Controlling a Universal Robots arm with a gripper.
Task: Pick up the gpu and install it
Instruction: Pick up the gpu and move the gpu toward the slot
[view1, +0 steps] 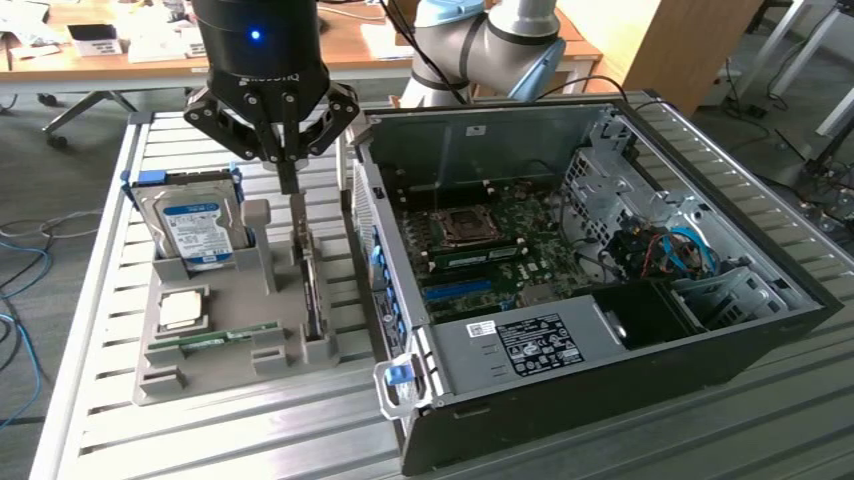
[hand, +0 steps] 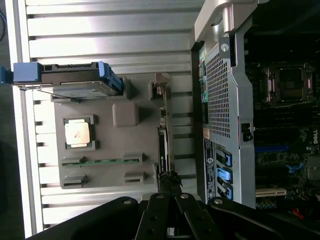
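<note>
The gpu (view1: 310, 290) stands on its edge in a slot of the grey holder (view1: 227, 355), on the side nearest the open computer case (view1: 534, 345). It is a thin dark card with a silver-grey bracket at its upper end. My gripper (view1: 286, 186) hangs straight above it, its fingers shut on nothing. In the wrist view the gpu (hand: 162, 145) shows edge-on, and the gripper (hand: 168, 179) is seen at its near end. The card still sits in the holder (hand: 110, 172). The motherboard (view1: 487, 250) lies exposed inside the case, with a blue slot (view1: 461, 290).
The holder also carries a hard drive with a blue label (view1: 194, 225), a square processor (view1: 183, 308) and a green memory stick (view1: 214, 338). The case's metal rear wall (hand: 225, 100) rises right beside the card. Everything rests on a slatted metal table (view1: 240, 430).
</note>
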